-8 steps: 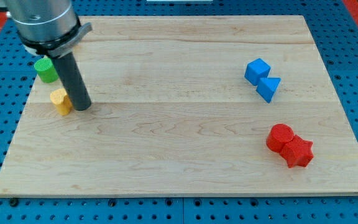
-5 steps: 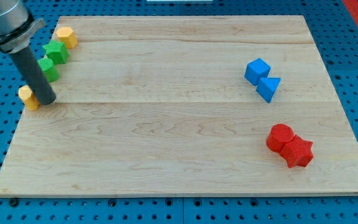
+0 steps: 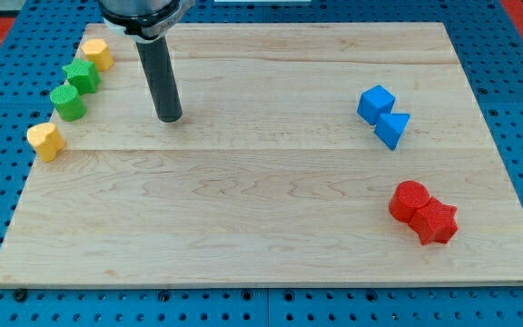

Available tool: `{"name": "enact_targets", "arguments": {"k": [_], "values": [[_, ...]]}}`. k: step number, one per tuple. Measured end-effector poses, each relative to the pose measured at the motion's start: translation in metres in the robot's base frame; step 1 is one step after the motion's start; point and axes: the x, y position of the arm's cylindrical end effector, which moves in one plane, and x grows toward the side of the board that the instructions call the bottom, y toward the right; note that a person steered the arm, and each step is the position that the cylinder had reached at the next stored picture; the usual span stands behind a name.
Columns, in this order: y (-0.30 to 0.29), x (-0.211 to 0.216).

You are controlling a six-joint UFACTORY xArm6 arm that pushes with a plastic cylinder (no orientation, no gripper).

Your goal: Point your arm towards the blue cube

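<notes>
The blue cube sits on the wooden board at the view's right, touching a blue triangular block just below and right of it. My tip rests on the board at the upper left, far to the left of the blue cube, with bare board between them. The rod rises from the tip toward the view's top.
Along the board's left edge lie a yellow block, a green star-shaped block, a green cylinder and a yellow block. At the lower right, a red cylinder touches a red star-shaped block.
My tip first pushed the lower yellow block left to the board's edge, then swung right and up, away from it. The other blocks have not moved.
</notes>
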Motion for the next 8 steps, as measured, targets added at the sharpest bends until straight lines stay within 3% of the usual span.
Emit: {"name": "enact_targets", "arguments": {"k": [1, 3, 5, 6, 8], "values": [[0.019, 0.0], [0.159, -0.018], [0.277, -0.081], [0.343, -0.069], [0.301, -0.011]]}}
